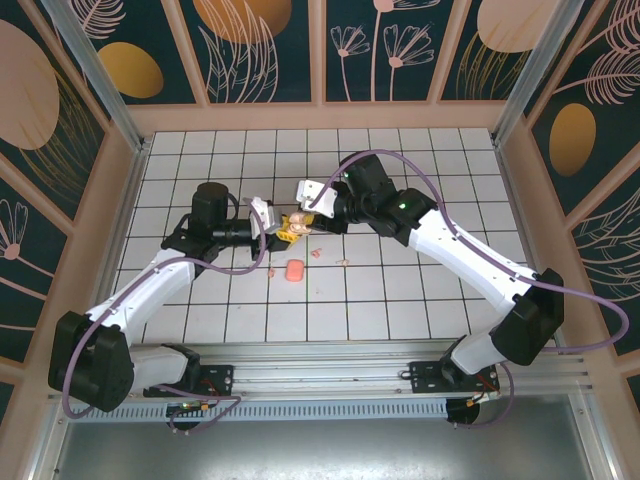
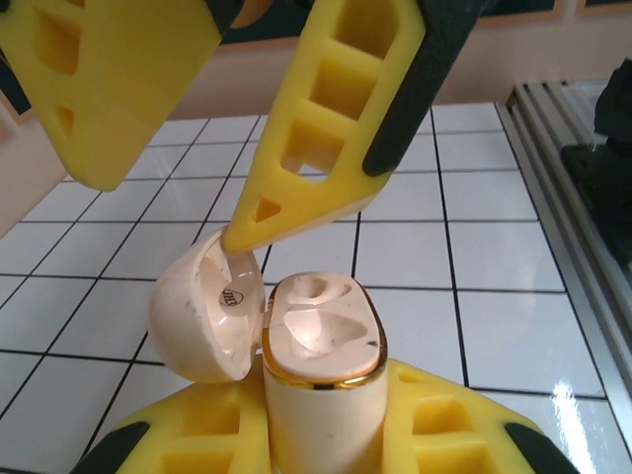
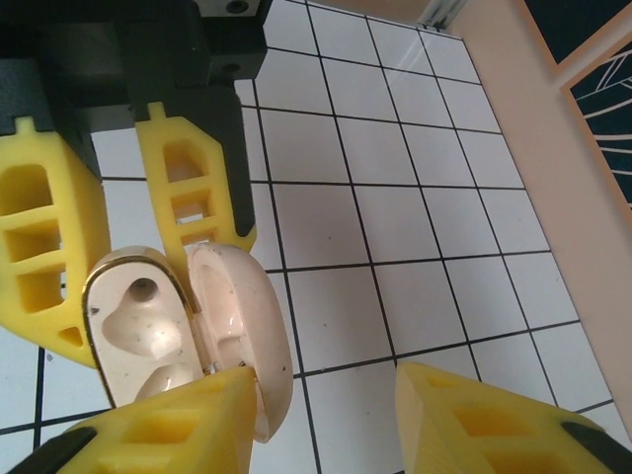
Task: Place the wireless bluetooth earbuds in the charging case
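One open charging case (image 2: 318, 395) clamped in left tool (image 2: 326, 449), right tool (image 3: 326, 395) parted, two earbuds (image 1: 318, 254)

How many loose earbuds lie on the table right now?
2. Left earbud lies up-right of the pink box; right earbud lies farther right. Others may be hidden.

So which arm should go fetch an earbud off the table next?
Probably right: the right gripper is open and empty, one finger touching the lid, while the left gripper is clamped on the charging case.
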Tool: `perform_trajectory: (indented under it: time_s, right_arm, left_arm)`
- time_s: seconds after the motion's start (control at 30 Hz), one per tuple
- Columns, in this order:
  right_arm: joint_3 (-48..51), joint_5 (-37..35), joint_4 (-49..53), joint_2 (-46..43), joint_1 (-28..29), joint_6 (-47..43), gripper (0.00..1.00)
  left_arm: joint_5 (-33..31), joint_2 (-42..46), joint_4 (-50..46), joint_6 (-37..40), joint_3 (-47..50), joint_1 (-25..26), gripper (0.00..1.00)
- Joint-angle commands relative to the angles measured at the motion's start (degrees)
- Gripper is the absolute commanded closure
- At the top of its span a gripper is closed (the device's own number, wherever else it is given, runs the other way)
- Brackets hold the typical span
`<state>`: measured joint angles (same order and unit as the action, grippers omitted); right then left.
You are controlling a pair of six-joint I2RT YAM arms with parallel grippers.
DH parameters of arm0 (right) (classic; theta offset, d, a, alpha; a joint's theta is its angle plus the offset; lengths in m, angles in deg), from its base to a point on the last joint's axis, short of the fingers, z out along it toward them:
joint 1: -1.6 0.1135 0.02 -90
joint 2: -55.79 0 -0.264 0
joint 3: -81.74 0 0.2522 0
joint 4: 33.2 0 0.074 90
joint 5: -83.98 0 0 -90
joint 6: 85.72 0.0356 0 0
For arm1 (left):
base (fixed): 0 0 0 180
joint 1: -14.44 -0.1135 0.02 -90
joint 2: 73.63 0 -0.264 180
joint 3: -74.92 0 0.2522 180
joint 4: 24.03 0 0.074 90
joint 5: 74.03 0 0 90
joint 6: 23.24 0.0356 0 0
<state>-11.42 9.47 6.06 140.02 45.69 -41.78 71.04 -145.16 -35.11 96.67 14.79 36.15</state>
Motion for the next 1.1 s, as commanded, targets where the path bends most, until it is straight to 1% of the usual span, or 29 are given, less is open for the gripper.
perform_trajectory:
  time_s: [0.0,0.2,0.4,0.47,0.53,0.6,0.67,0.77,0.93,1.07]
  right_arm:
    - [1.38,0.41,-2.72,-2.42,-0.96,1.82,0.58]
    - [3.52,3.14,-5.35,-4.64,-2.73,4.63,0.58]
    - [5.53,9.0,-8.52,-7.08,-5.6,8.81,0.58]
    - [5.9,11.13,-9.69,-7.71,-6.89,11.24,0.58]
    - [6.14,13.08,-10.31,-8.17,-8.06,13.17,0.58]
    - [6.68,13.97,-10.73,-8.53,-8.58,14.09,0.58]
    - [6.98,15.88,-9.98,-8.81,-8.93,13.81,0.58]
    - [7.0,20.93,-7.72,-8.9,-9.07,11.39,0.58]
    - [6.5,26.43,-7.21,-7.92,-9.06,9.63,0.57]
    - [4.47,30.64,-5.52,-5.74,-9.08,8.68,0.56]
  left_arm:
    - [4.63,1.04,9.76,-6.27,2.81,0.36,0.8]
    - [5.93,0.62,23.62,-16.29,6.9,0.41,0.8]
    - [5.43,-0.74,37.0,-26.06,10.36,0.35,0.82]
    - [4.36,-1.46,43.79,-31.11,12.02,0.41,0.83]
    - [3.0,-2.39,52.79,-37.4,14.07,0.35,0.83]
    - [1.53,-3.24,57.9,-40.76,15.32,0.35,0.83]
    - [1.09,-3.77,58.74,-41.48,15.49,0.38,0.83]
    - [1.59,-3.3,57.64,-40.75,15.45,0.39,0.83]
    - [4.17,-1.76,50.23,-35.49,13.44,0.37,0.83]
    - [5.57,-1.16,48.08,-34.18,12.32,0.31,0.83]
